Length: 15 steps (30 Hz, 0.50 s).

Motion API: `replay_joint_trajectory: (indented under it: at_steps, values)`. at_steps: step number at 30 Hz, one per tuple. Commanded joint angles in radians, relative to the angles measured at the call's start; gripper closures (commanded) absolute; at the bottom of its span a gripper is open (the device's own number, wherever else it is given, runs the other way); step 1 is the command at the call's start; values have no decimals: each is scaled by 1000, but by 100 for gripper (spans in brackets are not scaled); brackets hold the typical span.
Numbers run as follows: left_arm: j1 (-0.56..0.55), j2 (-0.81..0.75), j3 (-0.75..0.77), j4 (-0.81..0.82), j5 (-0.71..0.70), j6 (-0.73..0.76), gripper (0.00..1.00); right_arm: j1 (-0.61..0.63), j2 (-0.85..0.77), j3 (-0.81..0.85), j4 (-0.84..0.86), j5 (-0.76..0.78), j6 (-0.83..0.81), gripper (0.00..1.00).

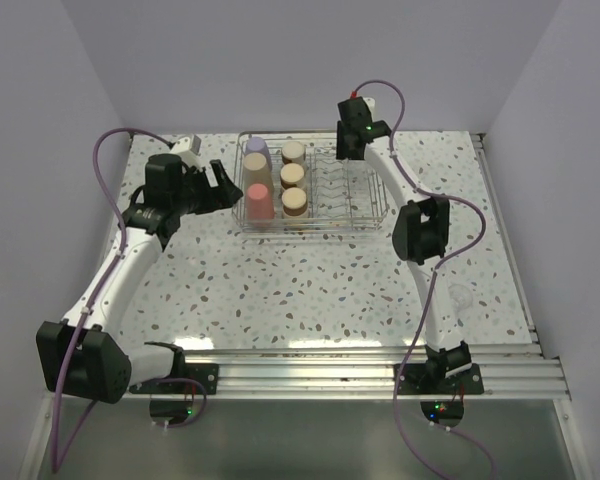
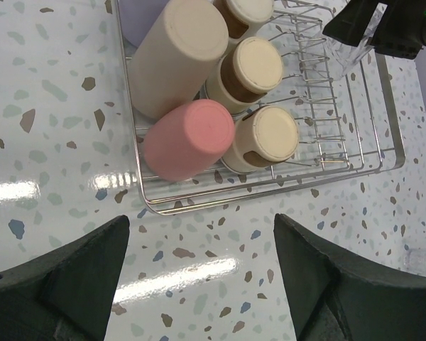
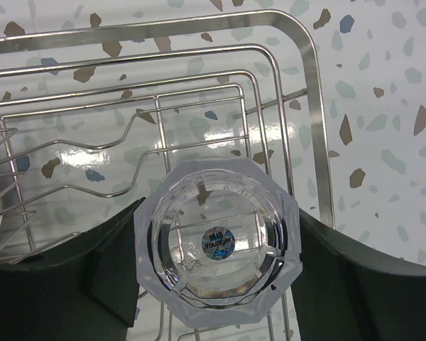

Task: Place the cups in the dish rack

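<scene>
A white terrazzo-speckled tabletop (image 1: pixel 310 290) with grey, brown and blue chips is closed in by plain pale grey-lilac walls (image 1: pixel 310 60) at the far side and on both flanks. Soft white glare streaks (image 2: pixel 177 278) lie on the glossy surface just below the open left gripper (image 2: pixel 201 229) and another lies off to its left. A ribbed aluminium rail (image 1: pixel 320 372) edges the near side.

The overhead camera looks down from behind me over the whole worktop (image 1: pixel 310 290); my left wrist view faces the dish rack (image 2: pixel 319 142) from beside; my right peers straight down, close; all share the rack.
</scene>
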Motion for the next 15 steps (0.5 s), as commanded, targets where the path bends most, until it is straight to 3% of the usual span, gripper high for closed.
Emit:
replay_joint_trajectory:
  at_steps: [1, 10, 11, 13, 15]
  values:
    - [0, 3, 35, 13, -1, 22, 15, 0, 5, 48, 62, 28, -3, 100]
    - [0, 17, 40, 7, -6, 27, 15, -3, 35, 46, 99, 52, -14, 98]
    - [0, 17, 40, 7, -6, 27, 15, -2, 36, 45, 99, 57, -18, 91]
    - [0, 20, 40, 9, -4, 25, 15, -3, 35, 43, 96, 57, -26, 63]
    - [0, 20, 40, 12, -4, 25, 15, -2, 33, 37, 93, 52, -29, 43]
